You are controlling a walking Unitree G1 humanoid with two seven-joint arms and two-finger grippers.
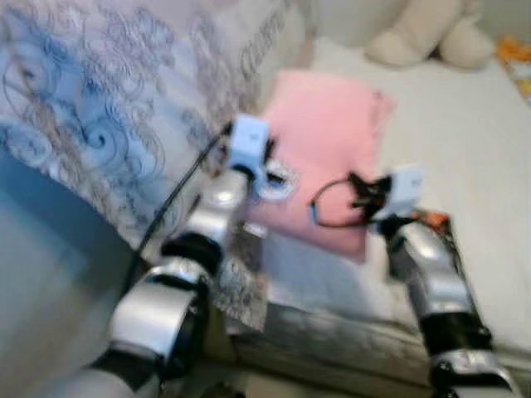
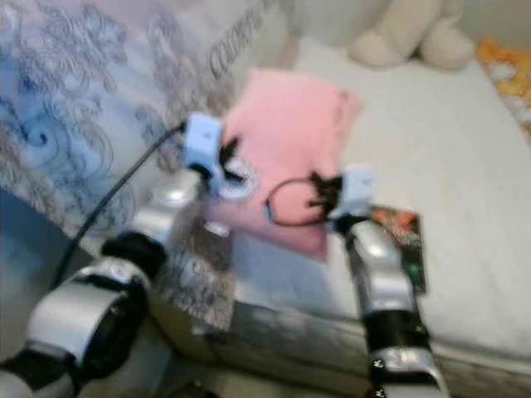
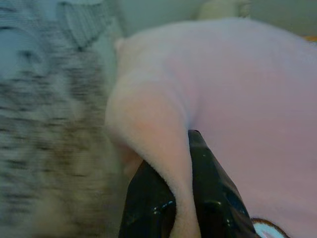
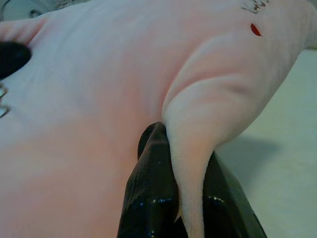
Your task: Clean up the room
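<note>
— A pink pillow was what both claws had hold of, wasn't it?

— Yes. The left gripper had its two fingers pinched on a corner of the pink pillow, and the right gripper was clamped on a fold of the same pillow, near its opposite lower corner.

— Where was the pillow?

— Held up ahead of both claws, above the white bed, with the patterned blue-grey duvet off to the left claw's outer side and a cream plush toy well beyond. Some dark printed item lay just beside the right wrist; the head views were blurred, so I couldn't say what it was.

— Which step, then?

— I'd judge lifting the pillow, with both corners gripped. The next move probably called for moving both claws together, evenly, so neither fold slipped out.
</note>
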